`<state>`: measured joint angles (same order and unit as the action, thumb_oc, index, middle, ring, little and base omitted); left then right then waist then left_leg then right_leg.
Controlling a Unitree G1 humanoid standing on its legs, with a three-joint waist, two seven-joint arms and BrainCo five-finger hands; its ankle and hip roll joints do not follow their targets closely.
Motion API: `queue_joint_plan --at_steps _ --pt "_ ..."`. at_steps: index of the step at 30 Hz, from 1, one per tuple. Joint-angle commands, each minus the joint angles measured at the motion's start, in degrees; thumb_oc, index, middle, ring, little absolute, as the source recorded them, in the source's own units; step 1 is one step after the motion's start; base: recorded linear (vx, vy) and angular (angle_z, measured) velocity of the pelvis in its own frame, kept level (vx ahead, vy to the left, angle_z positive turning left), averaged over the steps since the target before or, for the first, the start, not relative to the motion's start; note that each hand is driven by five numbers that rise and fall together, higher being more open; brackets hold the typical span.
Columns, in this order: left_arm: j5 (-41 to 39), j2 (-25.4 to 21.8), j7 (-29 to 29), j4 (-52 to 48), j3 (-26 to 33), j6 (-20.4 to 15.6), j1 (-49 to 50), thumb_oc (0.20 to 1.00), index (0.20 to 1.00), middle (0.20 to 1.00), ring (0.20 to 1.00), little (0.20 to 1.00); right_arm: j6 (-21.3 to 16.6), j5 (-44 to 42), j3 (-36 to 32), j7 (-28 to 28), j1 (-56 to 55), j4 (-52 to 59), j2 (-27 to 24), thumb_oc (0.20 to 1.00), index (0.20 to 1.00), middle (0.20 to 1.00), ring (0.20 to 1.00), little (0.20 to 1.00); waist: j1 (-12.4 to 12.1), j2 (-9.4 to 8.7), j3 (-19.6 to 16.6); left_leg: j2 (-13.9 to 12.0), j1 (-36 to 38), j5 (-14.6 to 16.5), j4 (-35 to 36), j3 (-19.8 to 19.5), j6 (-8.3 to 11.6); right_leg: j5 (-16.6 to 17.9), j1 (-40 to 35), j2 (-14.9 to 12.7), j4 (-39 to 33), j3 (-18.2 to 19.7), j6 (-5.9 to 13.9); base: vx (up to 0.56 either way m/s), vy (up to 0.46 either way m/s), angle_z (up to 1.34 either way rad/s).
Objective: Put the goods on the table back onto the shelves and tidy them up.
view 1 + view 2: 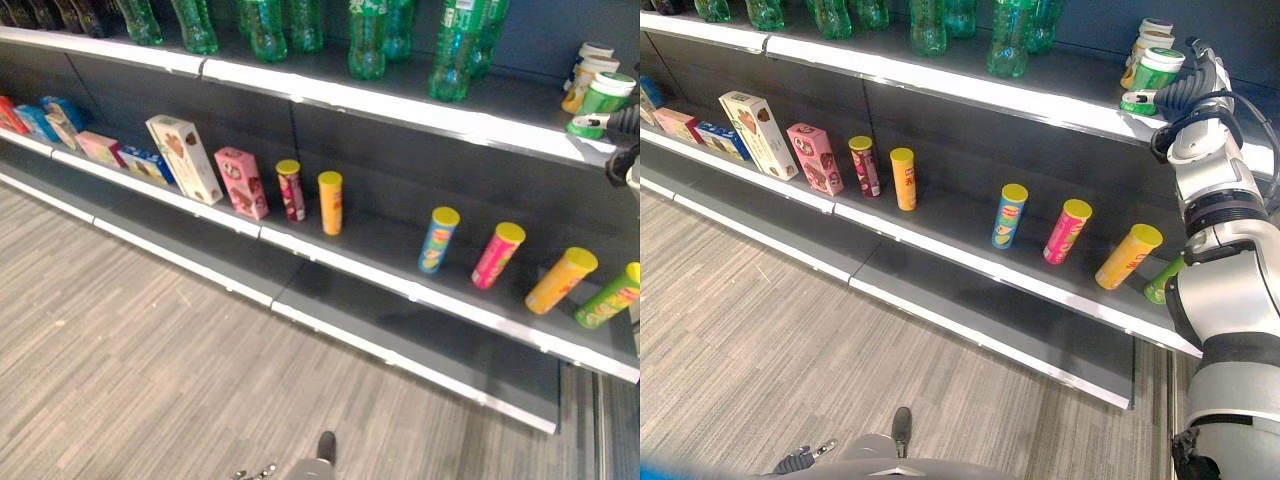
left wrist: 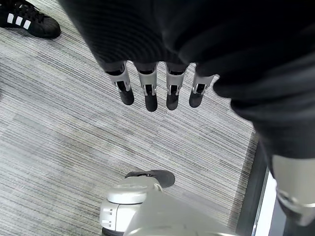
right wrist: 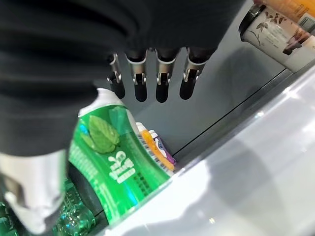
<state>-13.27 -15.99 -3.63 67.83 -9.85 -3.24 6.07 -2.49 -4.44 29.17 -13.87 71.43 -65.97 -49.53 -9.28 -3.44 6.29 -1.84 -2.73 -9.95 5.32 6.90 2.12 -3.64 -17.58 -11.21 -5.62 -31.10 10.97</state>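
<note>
Your right hand [image 3: 157, 73] is up at the top shelf [image 1: 1060, 100], fingers straight, holding nothing, just beside a green cup [image 3: 115, 162] standing upright. Your left hand [image 2: 157, 88] hangs loose over the floor. Cans [image 1: 439, 238] on the middle shelf stand upright.

Bright overhead light glares off the shelf edge [image 3: 256, 162] (its foreground blurred).

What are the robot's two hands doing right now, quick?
Left hand: open, fingers straight, holding nothing, hanging over the floor.
Right hand: open, fingers straight, holding nothing, up at the top shelf by a green cup.
</note>
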Motion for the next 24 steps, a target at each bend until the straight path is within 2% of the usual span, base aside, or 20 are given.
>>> queue_joint_plan --at_steps 1,2,3,4,5,6,7,8,9,11,12,13,14,16,18,19,20,22,23,24 --pt "0.9 -1.2 -0.8 1.9 -2.7 -0.8 -2.2 1.000 1.000 1.000 1.000 1.000 -2.6 -1.9 0.9 -5.3 4.5 6.7 -6.2 1.000 1.000 1.000 1.000 1.000 -0.5 0.11 -0.7 -5.7 7.0 8.9 -0.3 1.8 6.99 0.5 3.9 -1.2 2.6 2.6 -0.18 -0.01 0.039 0.01" --pt "0.9 -1.3 -0.8 1.9 -2.8 -0.8 -2.2 1.000 1.000 1.000 1.000 1.000 -2.5 -1.9 0.8 -5.3 4.4 6.8 -6.2 1.000 1.000 1.000 1.000 1.000 -0.5 0.01 -0.9 -5.6 6.7 8.7 -0.3 1.7 6.89 0.6 4.1 -1.3 2.5 2.5 -0.15 -0.02 0.078 -0.04" --pt "1.3 -0.8 -1.2 2.0 -2.0 -0.4 -1.9 1.000 1.000 1.000 1.000 1.000 -3.2 -1.4 -4.7 -8.9 0.3 19.2 -8.2 1.000 1.000 1.000 1.000 1.000 0.8 0.10 -0.8 -5.6 7.0 9.2 -0.3 2.4 6.60 0.9 4.7 -1.6 2.7 3.4 0.09 -0.01 0.086 -0.06" --pt "1.8 -0.3 -1.4 2.1 -0.6 -0.1 -1.7 1.000 1.000 1.000 1.000 1.000 -3.3 1.5 -7.8 -10.0 -4.2 29.6 -9.7 1.000 1.000 1.000 1.000 1.000 2.2 0.33 -0.7 -5.7 7.4 9.7 -0.3 3.1 6.19 1.2 5.2 -1.8 2.7 4.4 0.25 0.00 0.106 -0.09" --pt "2.1 0.0 -1.4 2.1 0.2 0.1 -1.6 1.000 1.000 1.000 1.000 1.000 -3.5 2.5 -10.6 -10.3 -7.8 35.4 -9.9 1.000 1.000 1.000 1.000 1.000 2.9 0.45 -0.7 -5.6 7.6 9.9 -0.3 3.5 5.96 1.4 5.5 -1.9 2.7 4.9 0.30 0.01 0.056 -0.10" --pt "2.1 -0.3 -1.5 2.1 0.1 0.1 -1.6 1.000 1.000 1.000 1.000 1.000 -3.2 2.7 -11.6 -10.2 -8.9 36.1 -9.9 1.000 1.000 1.000 1.000 1.000 2.7 0.25 -0.8 -5.7 7.6 9.9 -0.3 3.5 5.95 1.4 5.6 -1.9 2.8 5.0 0.30 0.01 0.050 -0.34" --pt "2.6 0.1 -1.4 2.2 1.1 0.3 -1.4 1.000 1.000 1.000 1.000 1.000 -3.7 3.4 -15.5 -9.9 -14.0 43.0 -10.0 1.000 1.000 1.000 1.000 1.000 3.4 0.29 -0.8 -5.7 7.9 10.2 -0.3 4.0 5.74 1.5 5.9 -2.0 2.9 5.6 0.39 0.00 0.071 -0.42" --pt "3.5 1.3 -1.2 2.5 2.6 0.5 -1.4 1.000 1.000 1.000 1.000 1.000 -6.4 2.4 -21.6 -8.3 -22.3 54.2 -8.8 1.000 1.000 1.000 1.000 1.000 5.1 0.66 -0.5 -5.6 8.4 10.7 -0.3 4.8 5.28 1.8 6.6 -2.4 3.2 6.8 0.63 0.00 0.071 -0.43" --pt "3.6 0.9 -1.2 2.5 2.4 0.5 -1.4 1.000 1.000 1.000 1.000 1.000 -6.1 2.5 -23.1 -8.1 -24.0 55.3 -8.6 1.000 1.000 1.000 1.000 1.000 4.8 0.31 -0.7 -5.6 8.4 10.7 -0.3 4.8 5.26 1.8 6.6 -2.4 3.2 6.9 0.64 0.00 0.073 -0.24" --pt "5.0 1.4 -0.9 2.6 3.3 0.6 -1.2 1.000 1.000 1.000 1.000 1.000 -8.8 -0.5 -28.5 -4.3 -32.6 64.4 -7.3 1.000 1.000 1.000 1.000 1.000 6.2 0.10 -0.6 -5.5 9.0 11.2 -0.3 5.9 4.80 2.3 7.6 -2.7 3.6 8.3 0.95 0.00 0.065 -0.32" --pt "5.2 1.0 -0.7 2.5 3.4 0.6 -1.0 1.000 1.000 1.000 1.000 1.000 -9.4 -1.7 -31.5 -2.5 -36.9 68.5 -6.6 1.000 1.000 1.000 1.000 1.000 6.1 -0.27 -0.7 -5.4 9.1 11.4 -0.3 6.4 4.54 2.3 8.2 -2.8 4.0 9.0 1.10 -0.01 0.087 -0.54" --pt "5.5 1.1 -0.6 2.3 3.6 0.5 -0.9 1.000 1.000 1.000 1.000 1.000 -10.6 -3.9 -33.1 -0.6 -39.9 71.6 -5.8 1.000 1.000 1.000 1.000 1.000 6.7 -0.36 -0.6 -5.3 9.2 11.6 -0.3 6.8 4.28 2.5 8.8 -3.0 4.4 9.8 1.27 -0.03 0.143 -0.65" --pt "5.7 1.2 0.3 0.4 4.1 -0.1 -0.6 1.000 1.000 1.000 1.000 1.000 -12.2 -8.0 -35.7 3.2 -44.9 76.1 -5.9 1.000 1.000 1.000 1.000 1.000 8.5 -0.40 -0.1 -5.0 9.5 11.9 -0.3 7.7 3.70 3.1 10.0 -3.4 5.1 11.3 1.66 -0.03 0.122 -0.48" --pt "5.9 0.9 0.8 -0.2 3.8 -0.1 -0.3 1.000 1.000 1.000 1.000 1.000 -12.7 -10.0 -37.7 5.1 -47.9 78.0 -5.7 1.000 1.000 1.000 1.000 1.000 8.7 -0.63 -0.1 -4.7 9.7 12.2 -0.3 8.5 3.40 3.4 10.8 -3.6 5.6 12.3 1.97 -0.02 0.121 -0.38" --pt "6.1 0.9 1.5 -0.5 4.1 -0.6 -0.1 1.000 1.000 1.000 1.000 1.000 -13.4 -13.1 -40.6 7.5 -52.6 79.4 -5.3 1.000 1.000 1.000 1.000 1.000 10.6 -0.77 0.5 -4.2 10.1 12.8 -0.3 9.5 2.82 4.2 12.3 -4.1 6.6 14.2 2.55 -0.05 0.189 -0.58" --pt "7.3 0.5 2.3 -1.0 4.2 -1.1 -0.3 1.000 1.000 1.000 1.000 1.000 -13.2 -14.2 -44.5 9.6 -58.4 80.7 -5.7 1.000 1.000 1.000 1.000 1.000 12.9 -1.16 1.6 -3.6 10.6 13.7 -0.3 11.7 1.97 5.6 15.5 -4.5 8.3 18.3 3.42 -0.08 0.182 -0.66" --pt "7.3 0.5 2.3 -1.0 4.1 -1.1 -0.3 1.000 1.000 1.000 1.000 1.000 -13.2 -14.2 -44.7 9.6 -58.6 80.8 -5.6 1.000 1.000 1.000 1.000 1.000 12.7 -1.23 1.5 -3.5 10.4 13.5 -0.3 11.9 1.92 5.9 15.8 -4.5 8.3 18.5 3.39 -0.09 0.180 -0.75" --pt "7.4 0.1 2.9 -1.5 4.1 -1.3 -0.7 1.000 1.000 1.000 1.000 1.000 -13.2 -15.0 -46.2 10.2 -61.2 80.6 -5.4 1.000 1.000 1.000 1.000 1.000 14.2 -1.62 2.5 -3.3 10.7 13.8 -0.3 13.6 1.50 7.4 18.1 -4.5 9.2 21.2 3.86 -0.10 0.095 -0.77" --pt "8.3 -0.6 3.3 -1.7 4.3 -1.6 -0.8 1.000 1.000 1.000 1.000 1.000 -12.9 -15.0 -47.9 10.5 -63.4 80.6 -4.8 1.000 1.000 1.000 1.000 1.000 16.0 -1.97 3.7 -3.3 11.1 14.2 -0.3 15.6 1.13 8.7 20.4 -4.1 10.1 23.0 3.93 -0.12 0.083 -1.00" --pt "8.3 -0.6 3.3 -1.7 4.3 -1.6 -0.9 1.000 1.000 1.000 1.000 1.000 -12.9 -15.0 -48.0 10.6 -63.5 80.6 -4.7 1.000 1.000 1.000 1.000 1.000 15.8 -2.05 3.7 -3.3 10.9 14.0 -0.3 15.8 1.09 8.9 20.7 -4.2 10.1 23.3 3.91 -0.12 0.063 -1.10"
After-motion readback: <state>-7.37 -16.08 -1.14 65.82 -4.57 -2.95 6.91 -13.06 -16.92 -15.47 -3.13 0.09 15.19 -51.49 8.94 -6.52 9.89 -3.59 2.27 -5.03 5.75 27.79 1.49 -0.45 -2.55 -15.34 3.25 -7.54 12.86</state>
